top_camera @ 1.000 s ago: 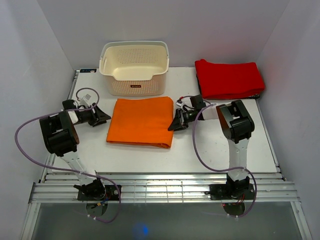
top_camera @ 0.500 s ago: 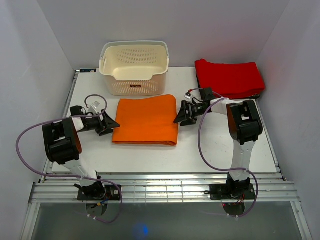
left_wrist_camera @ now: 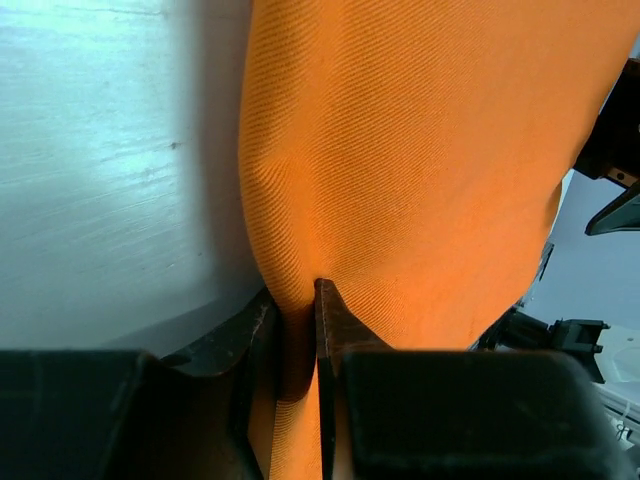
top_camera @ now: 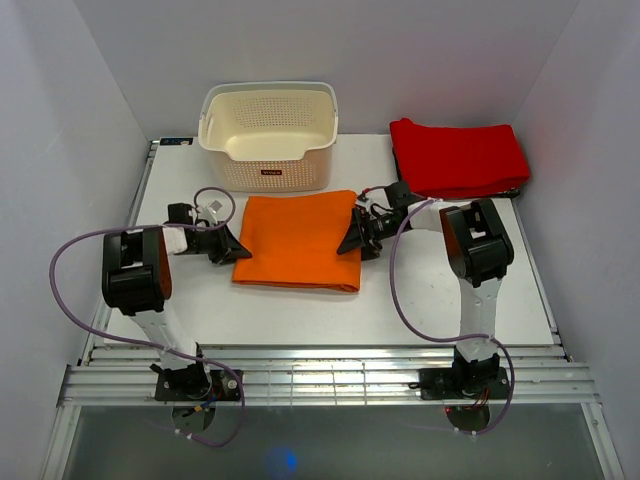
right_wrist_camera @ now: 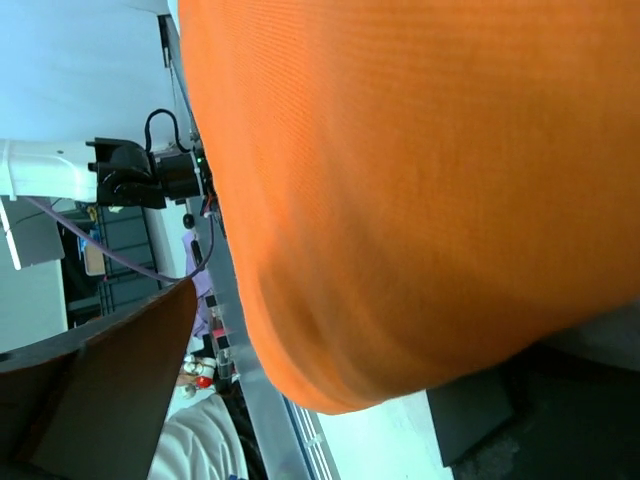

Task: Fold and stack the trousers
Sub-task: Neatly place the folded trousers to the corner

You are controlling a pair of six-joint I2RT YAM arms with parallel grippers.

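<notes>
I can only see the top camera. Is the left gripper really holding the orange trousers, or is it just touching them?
Observer: It's really holding them. In the left wrist view, the left gripper has its jaws squeezed on a little fold at the edge of the trousers.
Child: What about the other side? It just looks like a black blob next to the cloth.
Observer: In the right wrist view, the right gripper has its jaws wide apart. The edge of the trousers bulges between them, but nothing is pinched yet.
</notes>
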